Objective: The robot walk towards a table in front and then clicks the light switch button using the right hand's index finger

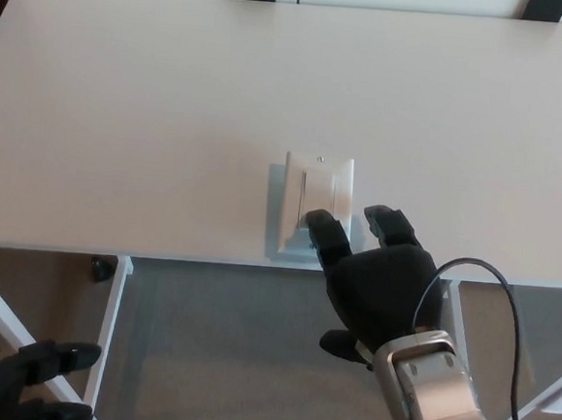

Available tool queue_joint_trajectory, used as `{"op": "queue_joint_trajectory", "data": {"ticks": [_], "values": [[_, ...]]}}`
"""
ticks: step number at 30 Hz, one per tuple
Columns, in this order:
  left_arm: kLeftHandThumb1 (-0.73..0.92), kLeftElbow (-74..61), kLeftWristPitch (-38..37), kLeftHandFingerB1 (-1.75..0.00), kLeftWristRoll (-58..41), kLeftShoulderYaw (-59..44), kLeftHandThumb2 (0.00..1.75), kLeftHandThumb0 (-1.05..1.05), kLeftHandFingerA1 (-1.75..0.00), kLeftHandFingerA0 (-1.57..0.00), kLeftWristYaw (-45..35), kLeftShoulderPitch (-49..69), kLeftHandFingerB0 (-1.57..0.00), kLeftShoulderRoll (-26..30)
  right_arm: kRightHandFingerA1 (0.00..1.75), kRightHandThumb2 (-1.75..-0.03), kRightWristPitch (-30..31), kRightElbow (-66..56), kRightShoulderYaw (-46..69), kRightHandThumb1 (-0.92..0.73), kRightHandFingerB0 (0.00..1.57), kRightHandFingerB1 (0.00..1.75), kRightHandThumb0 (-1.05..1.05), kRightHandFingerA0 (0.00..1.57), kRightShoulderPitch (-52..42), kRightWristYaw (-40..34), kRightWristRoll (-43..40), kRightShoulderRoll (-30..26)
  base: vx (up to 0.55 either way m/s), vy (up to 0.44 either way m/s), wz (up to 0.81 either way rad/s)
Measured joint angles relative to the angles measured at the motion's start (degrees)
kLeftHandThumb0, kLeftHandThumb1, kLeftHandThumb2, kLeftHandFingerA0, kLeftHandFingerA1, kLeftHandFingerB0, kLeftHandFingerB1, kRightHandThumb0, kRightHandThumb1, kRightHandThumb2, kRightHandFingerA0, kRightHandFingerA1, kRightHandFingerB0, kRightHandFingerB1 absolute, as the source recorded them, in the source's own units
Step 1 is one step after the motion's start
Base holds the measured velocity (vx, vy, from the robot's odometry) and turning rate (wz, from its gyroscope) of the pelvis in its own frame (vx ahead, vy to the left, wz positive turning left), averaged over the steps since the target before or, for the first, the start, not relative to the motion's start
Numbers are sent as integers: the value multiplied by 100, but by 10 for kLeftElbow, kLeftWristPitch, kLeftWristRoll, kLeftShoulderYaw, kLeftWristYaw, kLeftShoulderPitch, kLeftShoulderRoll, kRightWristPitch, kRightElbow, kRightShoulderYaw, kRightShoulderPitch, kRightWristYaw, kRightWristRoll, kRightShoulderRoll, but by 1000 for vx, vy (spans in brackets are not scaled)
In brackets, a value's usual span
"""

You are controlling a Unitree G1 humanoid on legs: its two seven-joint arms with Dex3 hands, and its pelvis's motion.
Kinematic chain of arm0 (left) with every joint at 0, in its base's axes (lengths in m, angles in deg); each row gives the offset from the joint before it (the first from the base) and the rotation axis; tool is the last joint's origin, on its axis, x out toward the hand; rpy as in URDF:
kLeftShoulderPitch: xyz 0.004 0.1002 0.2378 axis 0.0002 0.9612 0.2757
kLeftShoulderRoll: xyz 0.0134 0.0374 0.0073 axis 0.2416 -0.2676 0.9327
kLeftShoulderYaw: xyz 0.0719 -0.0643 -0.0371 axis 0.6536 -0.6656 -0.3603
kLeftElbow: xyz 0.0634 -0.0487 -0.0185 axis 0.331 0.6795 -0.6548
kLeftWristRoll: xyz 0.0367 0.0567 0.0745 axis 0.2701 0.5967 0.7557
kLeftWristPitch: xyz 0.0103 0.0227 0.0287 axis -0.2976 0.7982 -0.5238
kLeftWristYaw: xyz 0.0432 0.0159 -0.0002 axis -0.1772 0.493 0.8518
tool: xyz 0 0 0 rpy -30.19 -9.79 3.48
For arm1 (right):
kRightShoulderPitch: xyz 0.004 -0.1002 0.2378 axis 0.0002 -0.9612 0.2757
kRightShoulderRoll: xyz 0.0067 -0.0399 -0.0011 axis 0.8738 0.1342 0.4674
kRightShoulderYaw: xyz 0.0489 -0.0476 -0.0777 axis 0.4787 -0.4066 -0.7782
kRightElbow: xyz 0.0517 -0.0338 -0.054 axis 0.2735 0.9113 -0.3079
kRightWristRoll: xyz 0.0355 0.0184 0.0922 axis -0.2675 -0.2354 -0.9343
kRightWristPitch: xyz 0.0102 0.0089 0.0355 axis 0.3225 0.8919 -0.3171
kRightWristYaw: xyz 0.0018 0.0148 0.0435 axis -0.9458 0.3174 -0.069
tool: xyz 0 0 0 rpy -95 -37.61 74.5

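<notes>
**Right hand's finger on the light switch at the tabletop's near edge**

Right hand (378,281) reaches in from the lower right, fingers spread and grasping nothing, its palm hanging over the near edge of the tabletop (152,112). That broad white surface stretches away ahead of the hand and out to both sides, bare apart from the switch. Behind the hand, a silver forearm (437,393) runs back toward the lower right corner, with a black cable (506,315) looping over its right side. Low and far to the left of the right hand, the left hand (24,384) hangs below the tabletop over the brown floor, fingers apart and holding nothing. Just ahead of the right hand lies the white light switch (319,189), flat on the tabletop near its front edge. The index finger (323,228) rests its tip on the lower part of the switch, while the second finger (389,225) points forward just right of the plate, clear of it.
</notes>
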Motion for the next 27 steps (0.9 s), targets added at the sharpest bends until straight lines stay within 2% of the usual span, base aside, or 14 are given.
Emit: {"op": "queue_joint_trajectory", "data": {"ticks": [1,3,4,5,6,9,10,11,13,14,18,21,23,27], "values": [[55,0,0,-49,0,0,94,-12,-56,-30,0,0,-15,0,32,-59,0,-5,2,-62,10,30,-86,1,0,1,0,-2,0,0,0],[55,1,0,-49,1,0,94,-12,-56,-30,-1,0,-15,0,32,-59,-2,-48,15,-62,10,30,-86,1,0,9,-3,-13,0,0,0],[56,1,0,-49,1,0,94,-12,-56,-30,-1,0,-15,0,28,-74,-3,-70,23,-49,10,32,-89,4,0,15,-3,-17,0,0,0],[56,1,0,-49,1,0,94,-11,-56,-31,-2,-1,-15,0,33,-59,-3,-96,33,-62,10,31,-87,2,0,21,-5,-20,0,0,0],[55,1,0,-49,1,0,93,-12,-56,-30,-2,-1,-15,0,25,-96,-4,-115,40,-59,9,27,-98,0,0,26,-6,-23,0,0,0],[55,1,0,-49,1,0,93,-12,-56,-30,-2,-1,-15,-1,25,-96,-9,-179,65,-59,9,27,-98,0,0,33,-10,-31,0,0,0],[55,1,0,-49,1,0,93,-12,-56,-30,-2,-1,-15,-1,24,-60,-11,-201,74,-65,4,33,-90,0,0,36,-13,-33,0,0,0],[55,1,0,-49,1,0,93,-13,-56,-31,-2,-2,-15,-1,18,-101,-14,-230,87,-63,0,13,-105,0,0,40,-16,-37,0,0,0],[55,1,0,-49,1,0,94,-13,-56,-30,-2,-1,-15,-2,20,-99,-18,-279,106,-61,0,8,-104,0,-9,45,-23,-43,0,0,0],[56,1,0,-49,1,0,94,-12,-56,-30,-2,-1,-15,-3,23,-99,-21,-305,116,-61,0,16,-104,0,-20,47,-28,-48,0,0,0],[56,1,0,-49,1,0,94,-13,-56,-29,-2,-1,-14,-5,20,-99,-33,-392,152,-63,0,16,-105,0,-72,52,-49,-67,0,0,0],[56,2,0,-49,1,0,94,-13,-56,-29,-2,-2,-14,-6,23,-95,-49,-461,194,-60,0,21,-103,0,-149,52,-74,-85,0,0,0],[55,2,0,-49,1,0,93,-14,-56,-29,-2,-1,-15,-7,29,-87,-60,-498,224,-51,0,25,-90,0,-207,52,-92,-92,0,0,0],[55,2,0,-48,1,0,93,-14,-55,-29,-2,-1,-14,-9,33,-85,-84,-526,271,-47,0,29,-81,0,-307,51,-126,-93,0,0,0]]}}
